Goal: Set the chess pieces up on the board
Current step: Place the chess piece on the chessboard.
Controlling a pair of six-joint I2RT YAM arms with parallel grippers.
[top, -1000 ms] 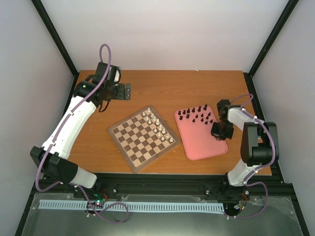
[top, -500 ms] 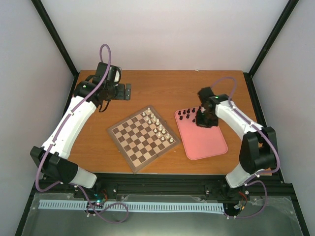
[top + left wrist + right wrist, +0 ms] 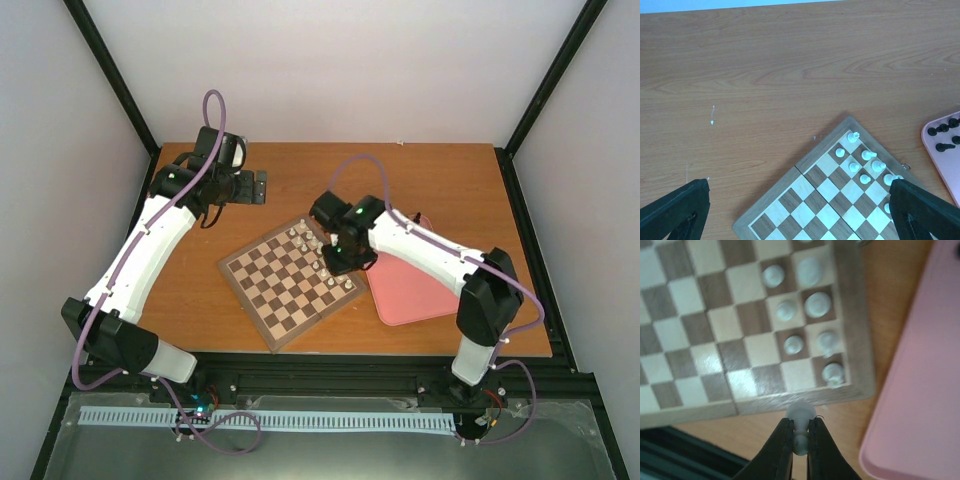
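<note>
A robotics laboratory test cell is shown. A wooden table (image 3: 400,170) is enclosed by plain white panels (image 3: 330,70) set in black frame struts (image 3: 110,70). A left arm (image 3: 150,245) and a right arm (image 3: 430,255) are bolted beside a black extrusion rail (image 3: 330,375) at the near edge. Purple cables (image 3: 215,110) and a slotted cable duct (image 3: 270,420) are seen.

Overhead wide; both wrist views downward, showing different board (image 3: 815,200) corners.

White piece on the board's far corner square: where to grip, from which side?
Take the white corner piece by its upper part, coming straight down. It stands upright, and its neighbours fill the adjoining squares of the board, so a side approach looks cramped.
</note>
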